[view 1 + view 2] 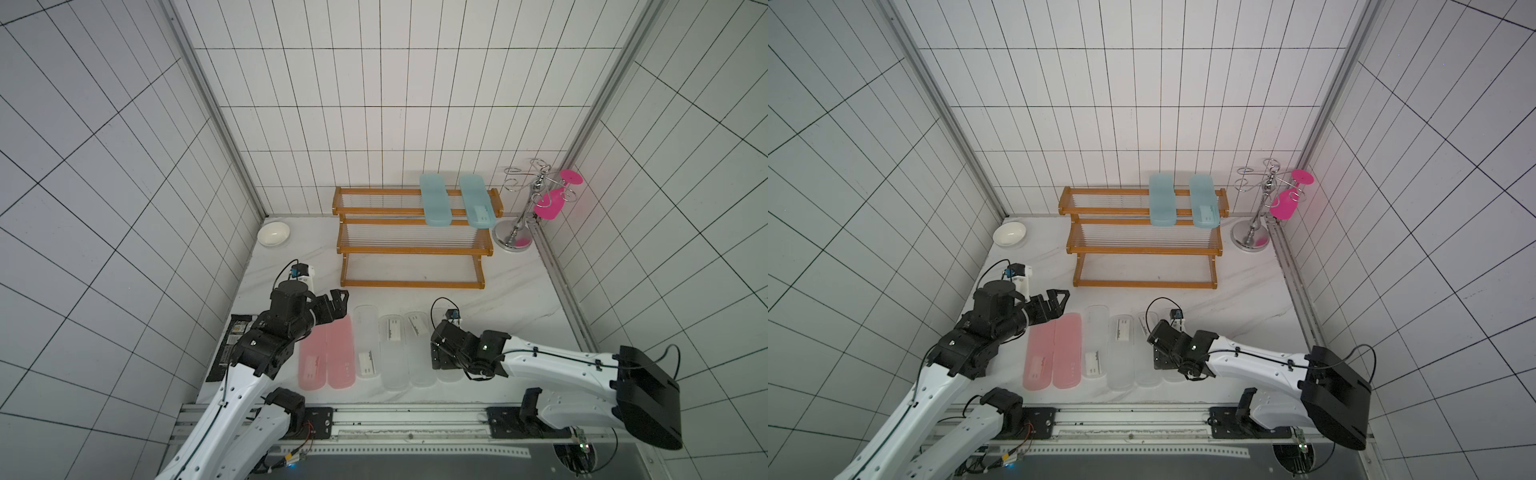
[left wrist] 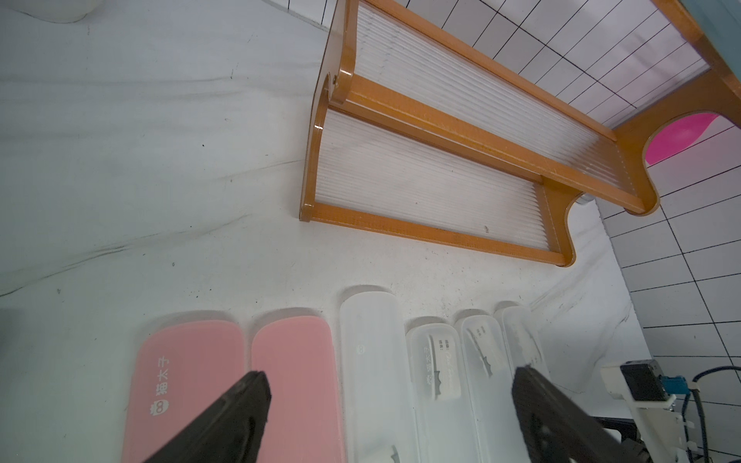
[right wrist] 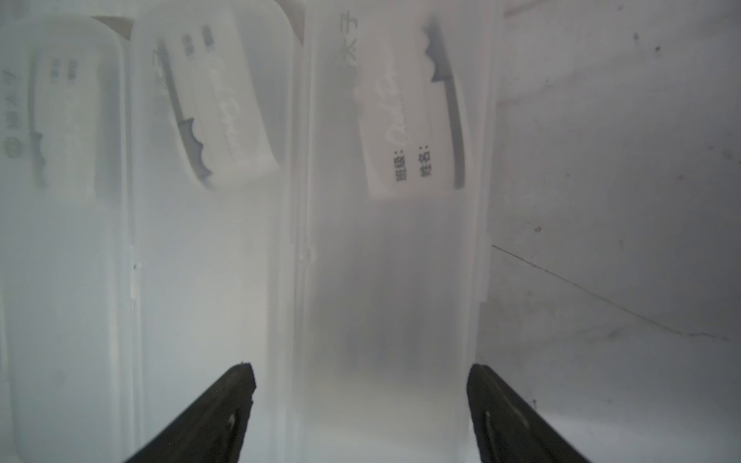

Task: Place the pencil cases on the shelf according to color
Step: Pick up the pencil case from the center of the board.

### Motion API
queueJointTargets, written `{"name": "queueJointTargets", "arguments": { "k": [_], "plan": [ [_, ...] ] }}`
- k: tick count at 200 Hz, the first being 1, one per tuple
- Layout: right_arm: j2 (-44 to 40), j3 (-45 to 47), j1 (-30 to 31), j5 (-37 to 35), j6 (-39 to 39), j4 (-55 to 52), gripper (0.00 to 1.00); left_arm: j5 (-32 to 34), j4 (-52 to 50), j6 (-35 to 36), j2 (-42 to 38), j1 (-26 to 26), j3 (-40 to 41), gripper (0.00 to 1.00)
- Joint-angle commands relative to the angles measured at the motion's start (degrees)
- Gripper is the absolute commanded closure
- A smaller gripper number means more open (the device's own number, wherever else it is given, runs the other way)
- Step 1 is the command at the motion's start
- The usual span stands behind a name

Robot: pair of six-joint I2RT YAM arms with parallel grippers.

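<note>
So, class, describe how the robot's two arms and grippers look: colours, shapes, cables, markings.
Both arms have white shells with black joints: the left arm and the right arm. Thin black cables loop off them. A small green light glows on the right wrist. The left gripper and right gripper each have two black tapered fingers.

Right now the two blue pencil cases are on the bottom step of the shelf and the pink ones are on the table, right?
No. The blue pencil cases lie on the top step of the shelf, not the bottom, as both top views show. The pink ones are on the table, as you said.
</note>
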State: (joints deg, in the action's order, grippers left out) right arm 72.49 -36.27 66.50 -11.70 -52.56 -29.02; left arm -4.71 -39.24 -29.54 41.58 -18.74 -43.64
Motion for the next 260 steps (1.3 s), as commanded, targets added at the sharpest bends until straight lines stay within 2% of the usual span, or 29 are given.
{"name": "queueJointTargets", "arguments": {
  "k": [1,40,68,136,165,205,260],
  "plan": [
    [2.4,-3.3,1.2,-2.0,-1.0,0.5,0.13,-0.8,1.4,0.4,-0.6,0.2,0.2,0.02],
    [5.6,-3.8,1.5,-3.4,-2.4,-0.7,0.12,-0.9,1.4,0.4,-1.0,0.1,0.2,0.01],
    [4.5,-2.1,0.7,-5.8,-5.0,-3.8,0.11,-1.2,1.6,0.1,-1.5,0.1,0.5,0.02],
    [-11.9,4.6,-4.9,-6.8,-4.6,-9.7,0.11,-2.2,1.7,0.1,-1.0,-0.3,0.4,0.01],
    [-15.6,4.5,-5.0,-1.7,1.3,-6.3,0.1,-2.0,1.6,0.0,-1.2,-0.4,0.4,0.02],
    [-8.9,2.3,-4.9,2.2,3.1,-2.0,0.1,-1.8,1.7,0.0,-1.4,-0.5,0.4,0.02],
    [4.9,-3.5,-4.3,2.2,4.4,-0.5,0.1,-1.9,1.5,0.1,-1.6,-0.6,0.3,0.01]
  ]
}}
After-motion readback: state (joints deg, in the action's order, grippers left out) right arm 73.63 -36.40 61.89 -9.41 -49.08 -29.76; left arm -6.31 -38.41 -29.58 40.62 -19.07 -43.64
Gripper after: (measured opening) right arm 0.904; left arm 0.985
